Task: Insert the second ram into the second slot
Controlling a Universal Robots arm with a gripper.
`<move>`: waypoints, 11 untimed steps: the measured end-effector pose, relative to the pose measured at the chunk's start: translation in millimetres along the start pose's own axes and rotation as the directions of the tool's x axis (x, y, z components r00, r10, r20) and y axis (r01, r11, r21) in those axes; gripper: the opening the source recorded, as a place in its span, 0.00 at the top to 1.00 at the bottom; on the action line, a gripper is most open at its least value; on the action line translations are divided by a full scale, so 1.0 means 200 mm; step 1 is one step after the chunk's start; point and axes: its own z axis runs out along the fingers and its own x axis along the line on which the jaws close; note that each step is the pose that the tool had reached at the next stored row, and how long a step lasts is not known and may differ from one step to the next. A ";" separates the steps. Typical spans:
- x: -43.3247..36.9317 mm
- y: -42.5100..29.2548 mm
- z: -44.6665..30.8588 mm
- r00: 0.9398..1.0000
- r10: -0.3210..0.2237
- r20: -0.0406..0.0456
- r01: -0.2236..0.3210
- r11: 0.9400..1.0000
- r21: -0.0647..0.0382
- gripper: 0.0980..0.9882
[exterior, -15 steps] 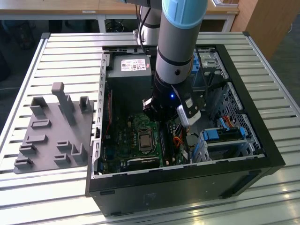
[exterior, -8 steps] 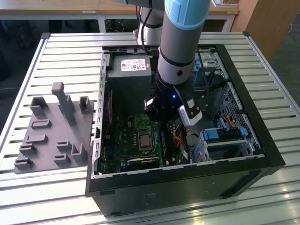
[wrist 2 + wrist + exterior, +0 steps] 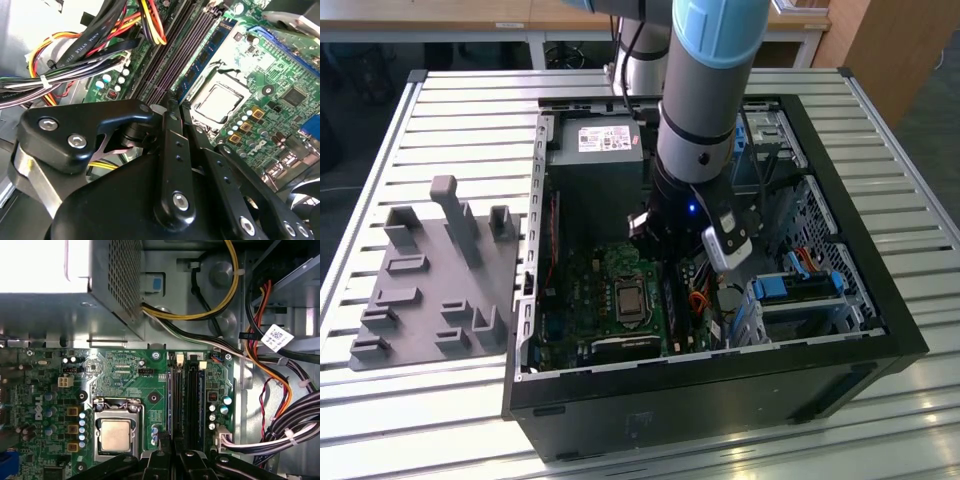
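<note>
Contact between black two-finger gripper point(image 3: 166, 106) and long, flat dark blue-green memory stick point(image 3: 202, 60), seen in the second wrist view: pads drawn together on the stick's two flat faces, pinching it right at the fingertips. Stands on edge within the row of dark memory slots point(image 3: 172, 50), in the one nearest the square silver processor socket point(image 3: 216, 102), black chips turned toward that socket, long side running away from the fingertips. Cannot tell whether pressed fully home. On the far side of the slots from the socket, loose bundle of red, yellow, orange and black wires point(image 3: 100, 45) draped over the board's edge. In the first wrist view, slots running away from the fingertips across the green motherboard point(image 3: 125, 380), small white latch tabs point(image 3: 180, 358) at their far ends, grey perforated metal power supply box point(image 3: 110, 290) beyond the board. In the exterior view, light blue and grey robot arm point(image 3: 705, 90) reaching down into open black computer case point(image 3: 720, 405) lying on slatted aluminium table point(image 3: 450, 120), wrist low over the board. Bright blue plastic drive brackets point(image 3: 795, 285) inside the case toward the exterior view's right. Grey moulded fixture plate point(image 3: 430, 290) with upright pegs on the table at the exterior view's left, well apart from the arm.
</note>
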 end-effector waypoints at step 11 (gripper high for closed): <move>-0.017 -0.001 0.029 1.000 -0.006 -0.001 0.006 1.000 0.000 0.96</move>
